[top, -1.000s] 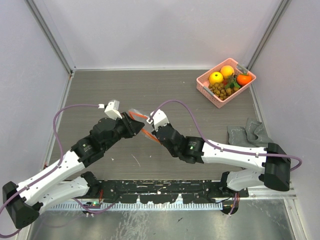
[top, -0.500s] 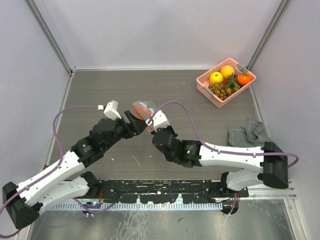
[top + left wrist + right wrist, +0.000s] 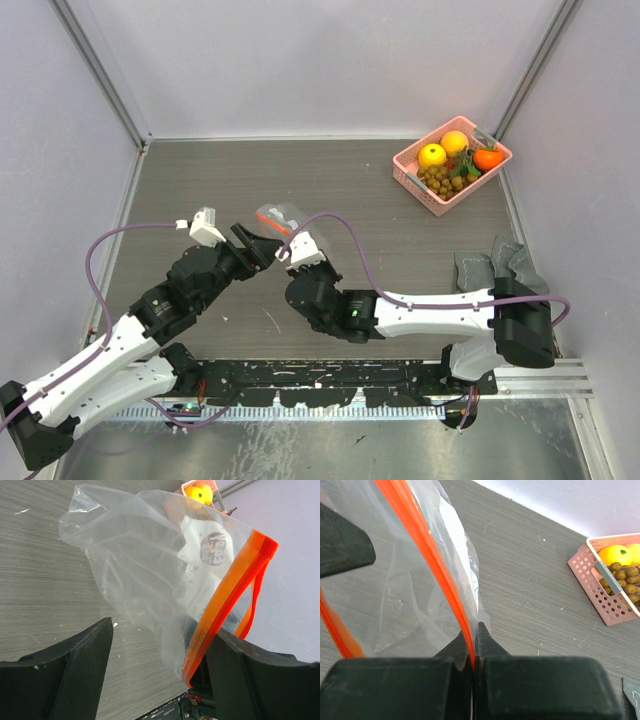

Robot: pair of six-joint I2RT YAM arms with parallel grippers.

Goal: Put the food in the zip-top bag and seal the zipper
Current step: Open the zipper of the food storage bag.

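The clear zip-top bag [image 3: 277,216] hangs above the table's middle left. My right gripper [image 3: 285,238] is shut on its red-orange zipper strip [image 3: 440,580], seen between the pinched fingers in the right wrist view [image 3: 474,630]. My left gripper [image 3: 260,246] is open; in the left wrist view [image 3: 162,630] the bag [image 3: 145,565] hangs between its spread fingers, the strip [image 3: 230,590] close to the right finger. The food lies in the pink basket [image 3: 404,172] at the far right: a yellow fruit [image 3: 432,155], two orange fruits [image 3: 455,142] [image 3: 488,158] and brown balls [image 3: 440,181].
A grey cloth [image 3: 495,265] lies crumpled at the right edge, near the right arm's base. The walls of the enclosure close the table in on the left, back and right. The basket also shows in the right wrist view [image 3: 607,607].
The left gripper has opened and drawn back to the left. The right gripper has stayed almost in place, still pinching the strip.
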